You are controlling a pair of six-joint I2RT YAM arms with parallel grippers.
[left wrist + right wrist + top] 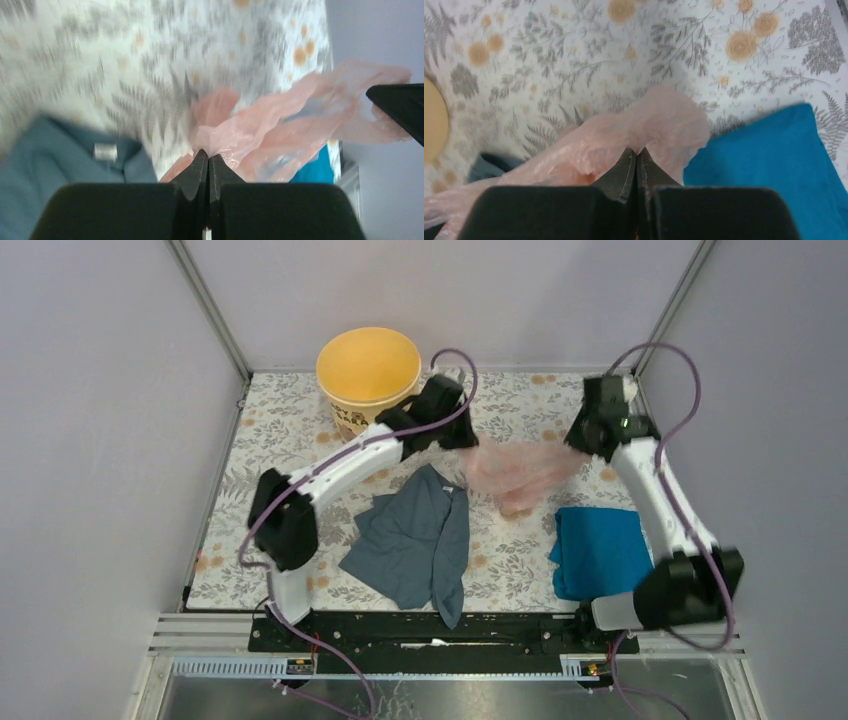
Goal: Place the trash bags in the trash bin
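The pale pink trash bag [520,472] hangs stretched between both grippers above the floral table. My left gripper [462,436] is shut on its left edge; in the left wrist view the jaws [208,153] pinch the film [280,135]. My right gripper [580,440] is shut on its right edge; in the right wrist view the jaws [636,151] pinch the bag [644,130]. The yellow-orange trash bin [368,375] stands upright at the back left, just behind the left gripper; its rim shows at the left edge of the right wrist view [433,122].
A grey-blue cloth [420,535] lies crumpled at the centre front, below the bag. A bright blue cloth [600,550] lies folded at the right, beside the right arm. Walls close in the table on the left, back and right.
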